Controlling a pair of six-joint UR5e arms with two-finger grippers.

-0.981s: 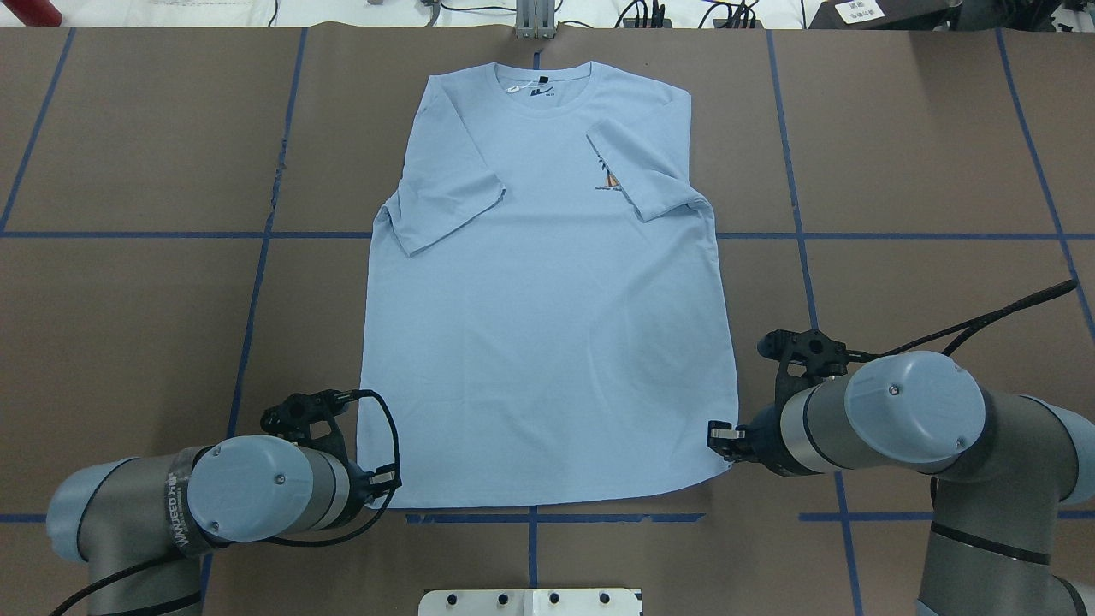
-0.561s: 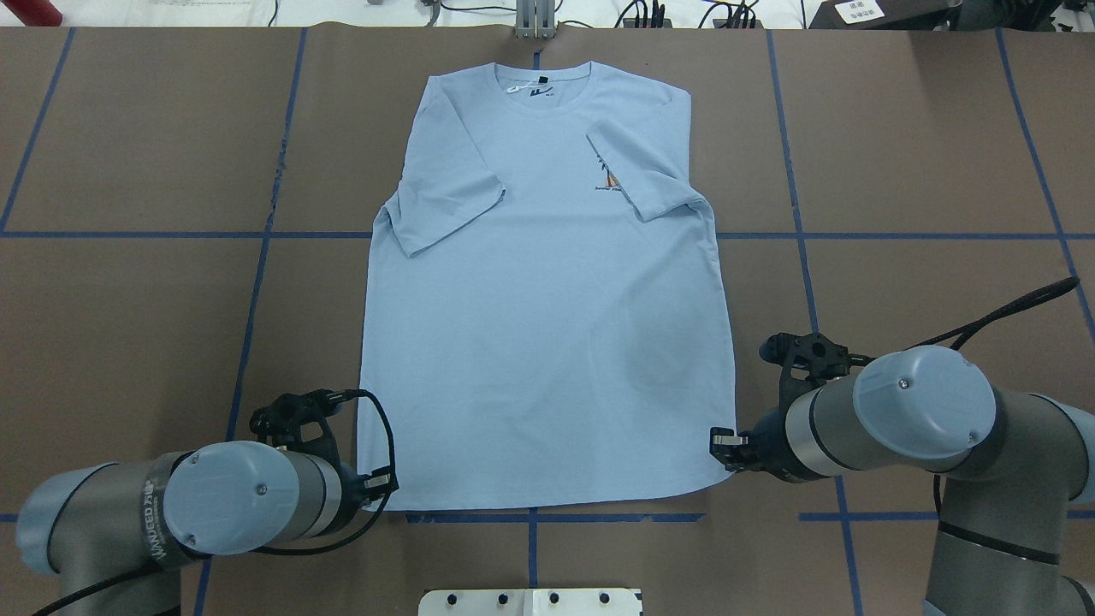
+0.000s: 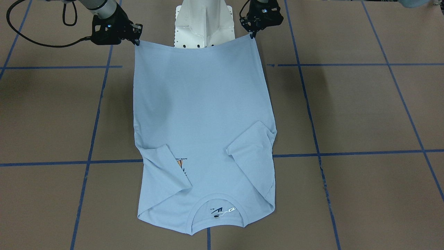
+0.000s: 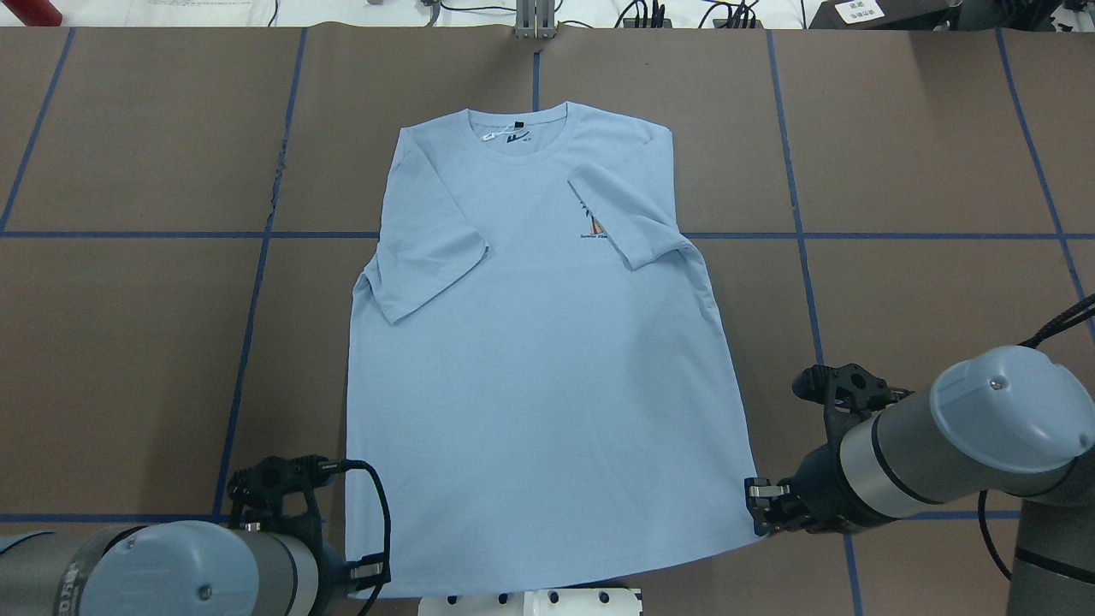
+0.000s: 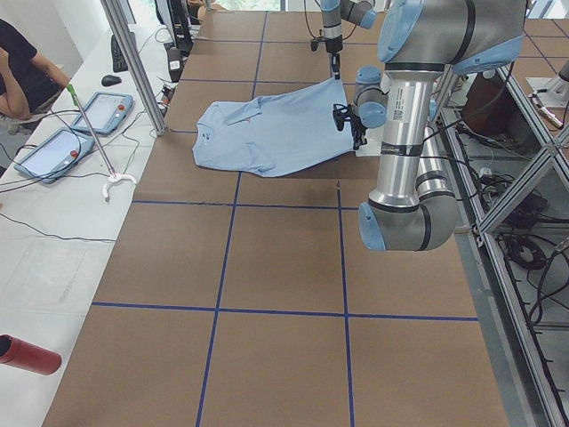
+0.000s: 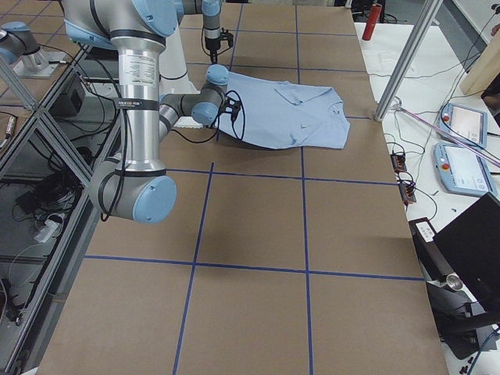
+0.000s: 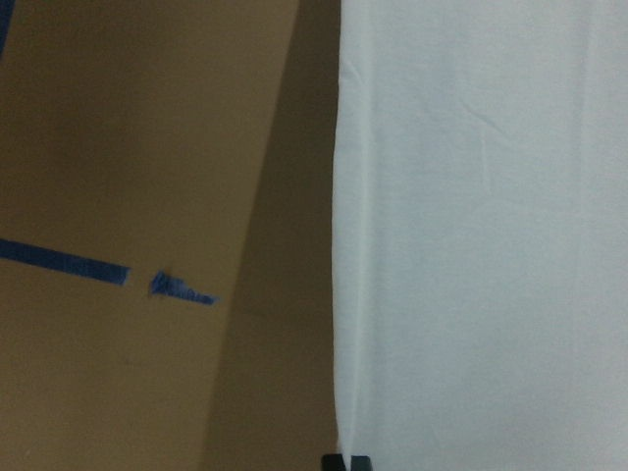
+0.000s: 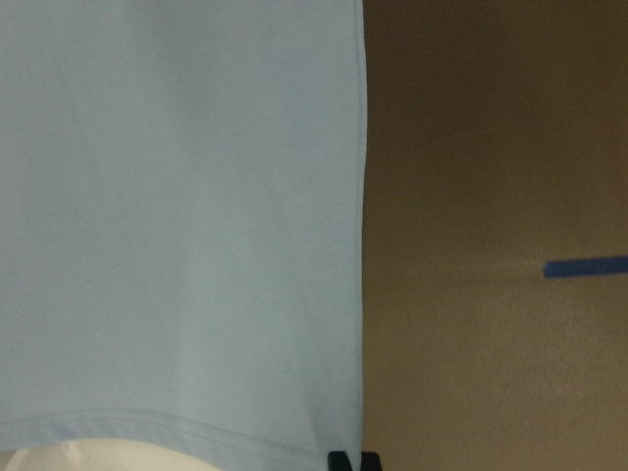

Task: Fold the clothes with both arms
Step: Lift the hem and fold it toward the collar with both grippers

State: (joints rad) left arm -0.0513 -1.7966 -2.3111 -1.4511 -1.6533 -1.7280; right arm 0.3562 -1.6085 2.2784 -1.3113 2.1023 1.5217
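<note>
The light blue T-shirt (image 4: 539,385) lies front up on the brown table, neck at the far end, both sleeves folded inward. One sleeve partly covers the palm print (image 4: 592,229). My left gripper (image 4: 369,575) is shut on the near left hem corner. My right gripper (image 4: 758,506) is shut on the near right hem corner. In the front-facing view the left gripper (image 3: 251,34) and the right gripper (image 3: 136,39) hold the hem raised and taut, and the shirt (image 3: 201,114) slopes down to the table. The wrist views show the shirt edge (image 7: 471,245) (image 8: 177,216) beside the brown table and blue tape.
The white pedestal base (image 3: 204,21) sits just under the raised hem. Blue tape lines (image 4: 924,235) grid the brown table. A metal post (image 5: 133,62), pendant screens (image 5: 53,151) and a red cylinder (image 5: 27,354) stand on the far white bench.
Both grippers have drawn back toward the robot base with the hem corners. The whole shirt has slid toward the robot, and its hem now reaches the pedestal.
</note>
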